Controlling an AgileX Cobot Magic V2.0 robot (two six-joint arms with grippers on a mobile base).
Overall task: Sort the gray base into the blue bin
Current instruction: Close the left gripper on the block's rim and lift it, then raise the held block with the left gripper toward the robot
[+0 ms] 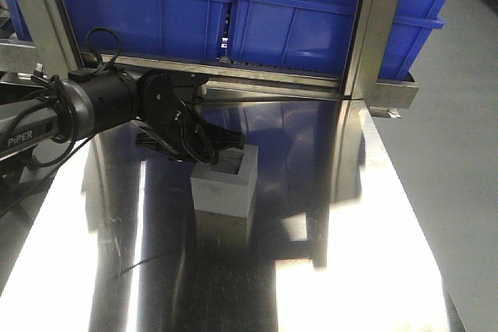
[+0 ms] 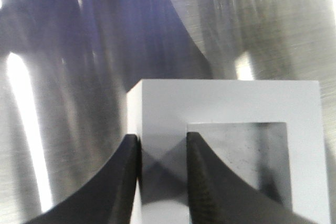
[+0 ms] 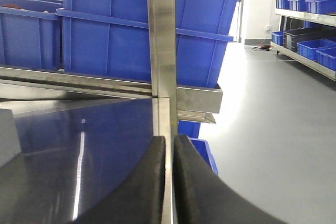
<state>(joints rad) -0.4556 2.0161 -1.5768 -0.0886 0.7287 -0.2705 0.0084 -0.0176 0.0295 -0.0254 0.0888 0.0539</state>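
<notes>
Toward the far edge of the counter [image 1: 350, 254], gray base [image 1: 226, 186] stands upright. Left gripper [image 2: 163, 139] pinches one wall, a finger inside the recess. We advise lifting straight and slowly before swinging to blue bin [image 1: 303, 33].

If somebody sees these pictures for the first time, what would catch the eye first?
The gray base stands alone on the shiny steel table, opening up. The left pincer straddles one of its walls, one finger inside the opening. Behind, big blue bins line the steel rack.
</notes>
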